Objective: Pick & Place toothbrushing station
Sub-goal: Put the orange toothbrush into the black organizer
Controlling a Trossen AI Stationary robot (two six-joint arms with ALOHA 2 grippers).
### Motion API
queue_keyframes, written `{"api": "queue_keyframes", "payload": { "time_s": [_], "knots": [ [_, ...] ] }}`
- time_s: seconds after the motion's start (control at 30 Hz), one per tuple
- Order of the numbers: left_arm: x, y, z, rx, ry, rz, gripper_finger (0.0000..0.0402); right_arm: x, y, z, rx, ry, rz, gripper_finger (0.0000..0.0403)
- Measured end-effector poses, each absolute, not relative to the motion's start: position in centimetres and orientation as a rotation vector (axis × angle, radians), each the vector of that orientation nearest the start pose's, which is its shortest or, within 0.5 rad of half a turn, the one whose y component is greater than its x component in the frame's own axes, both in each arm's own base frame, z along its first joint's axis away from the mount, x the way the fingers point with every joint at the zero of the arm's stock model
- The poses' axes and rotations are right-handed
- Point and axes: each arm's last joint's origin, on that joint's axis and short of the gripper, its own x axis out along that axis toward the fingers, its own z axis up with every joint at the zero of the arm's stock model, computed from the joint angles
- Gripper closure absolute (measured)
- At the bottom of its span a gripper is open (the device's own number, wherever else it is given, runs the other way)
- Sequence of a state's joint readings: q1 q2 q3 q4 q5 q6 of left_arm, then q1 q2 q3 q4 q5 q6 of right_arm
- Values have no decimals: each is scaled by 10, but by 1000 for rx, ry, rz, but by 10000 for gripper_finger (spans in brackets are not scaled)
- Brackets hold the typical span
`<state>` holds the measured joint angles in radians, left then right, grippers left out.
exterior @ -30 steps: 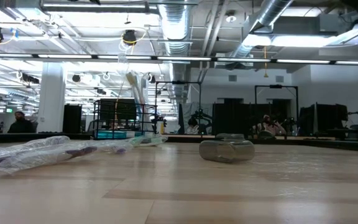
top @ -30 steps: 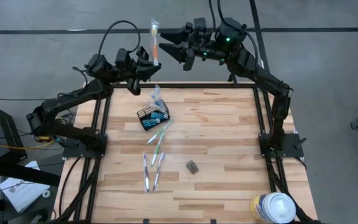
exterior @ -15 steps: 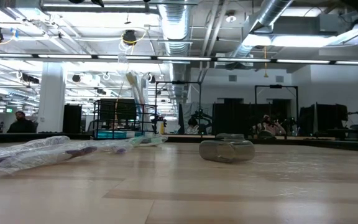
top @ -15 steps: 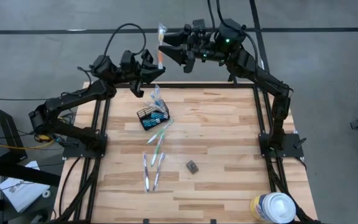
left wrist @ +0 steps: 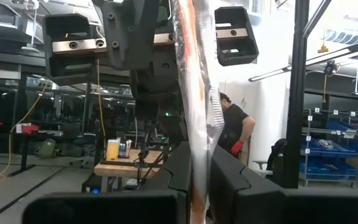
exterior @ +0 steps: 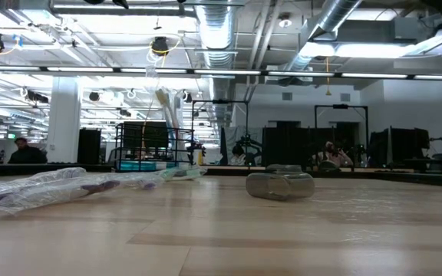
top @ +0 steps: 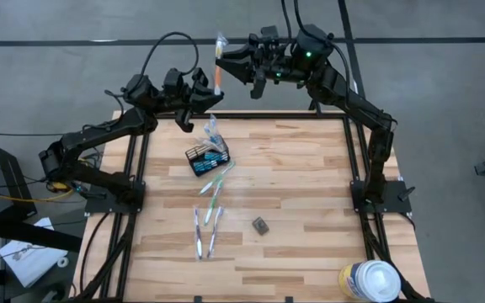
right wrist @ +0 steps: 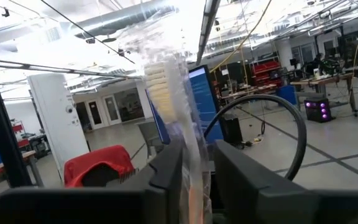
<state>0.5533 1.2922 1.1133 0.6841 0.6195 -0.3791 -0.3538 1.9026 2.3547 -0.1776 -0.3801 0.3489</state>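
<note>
A wrapped orange toothbrush (top: 218, 67) with white bristles stands upright in the air over the table's far edge. My left gripper (top: 210, 88) is shut on its lower end. My right gripper (top: 224, 63) is closing on its upper part. The black wire caddy (top: 207, 157) stands on its base on the table's far left part, with wrapped toothbrushes and tubes sticking out of it. Loose wrapped toothbrushes (top: 215, 183) lie flat in front of it, and more (top: 205, 231) lie nearer the front. The low view shows the caddy (exterior: 148, 146) but neither gripper. My left gripper pinches the toothbrush's wrapped handle (left wrist: 196, 155) near its lower end between its two fingers, coming from the table's left. The brush rises upright from the hold, clear of the table. My right gripper has one finger on each side of the wrapped brush just below the bristle head (right wrist: 188, 155), coming about level from the table's right. The clear wrapper fills the gap between the fingers.
A small dark grey block (top: 260, 225) lies right of the loose toothbrushes. A large white canister (top: 369, 280) stands at the near right corner. The wooden table (top: 310, 177) has bare room on its right half. A person (left wrist: 234, 127) stands in the room beyond.
My left gripper has carried the upright toothbrush a little toward the table's right, up to my right gripper, and then held still. My right gripper's fingers, spread wide before, are closing in around the toothbrush's upper part.
</note>
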Motion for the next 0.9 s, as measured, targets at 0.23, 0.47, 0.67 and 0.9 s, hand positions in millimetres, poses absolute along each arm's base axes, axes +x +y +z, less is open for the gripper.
{"api": "queue_keyframes", "payload": {
  "time_s": [0.23,0.47,0.67,0.9],
  "knots": [
    [246,132,417,-98,-395,-159,381,371,-125,540,225,-248,82,391],
    [245,135,414,-89,-351,-185,305,369,-125,541,166,-251,75,398],
    [230,155,405,-8,-233,-76,247,348,-122,550,102,-205,66,400],
    [200,182,398,36,-116,97,241,325,-111,541,126,38,45,402]
  ]
}}
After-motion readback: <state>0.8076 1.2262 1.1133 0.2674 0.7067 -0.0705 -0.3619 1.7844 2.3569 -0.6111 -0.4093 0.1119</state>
